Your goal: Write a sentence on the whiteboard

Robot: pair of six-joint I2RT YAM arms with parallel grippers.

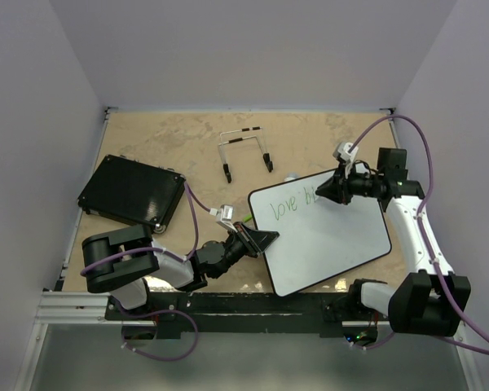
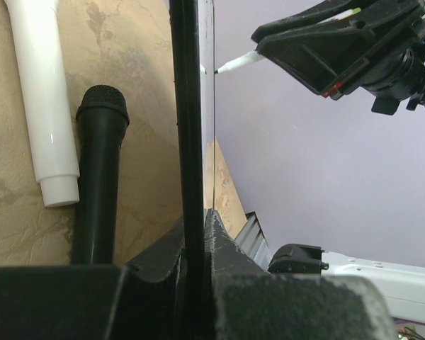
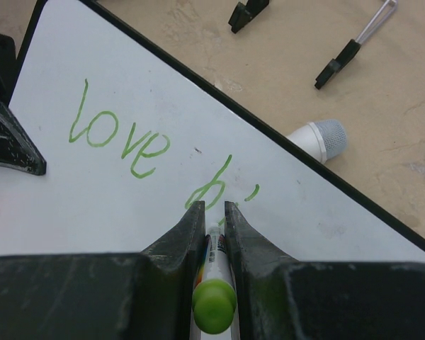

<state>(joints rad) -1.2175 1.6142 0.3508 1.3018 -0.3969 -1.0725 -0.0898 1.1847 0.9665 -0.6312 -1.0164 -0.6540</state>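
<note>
whiteboard: held up off the worktop (image 1: pixel 187 138) right of centre (image 1: pixel 334 244), turned at an angle, between the two arms.
sentence: green handwriting along the whiteboard's far-left part (image 3: pixel 120 142); "love" is complete, and after it stand a "b" and one or two short strokes.
right hand: closed on a green marker (image 3: pixel 214 297), fingers pinching its barrel, cap end toward the camera (image 3: pixel 212 212); it hangs over the whiteboard's far edge (image 1: pixel 328 191).
marker tip: on the whiteboard's surface, at the last green strokes, just right of "love".
left hand: clamped on the whiteboard's near-left edge (image 1: pixel 267 239); the left wrist view shows the thin black frame gripped between its fingers (image 2: pixel 195 234).
hands apart: the left hand holds the frame just below "love"; the right hand is at the other end of the writing.
white microphone: its grey mesh head shows just past the whiteboard's far edge (image 3: pixel 315 138), near the marker.
black microphone: lies beside the white one, on the back side of the whiteboard (image 2: pixel 99 177).
wire stand: on the worktop beyond the whiteboard (image 1: pixel 244 151), apart from it.
black textured pad: at the left of the worktop (image 1: pixel 132 191), well apart from the whiteboard.
</note>
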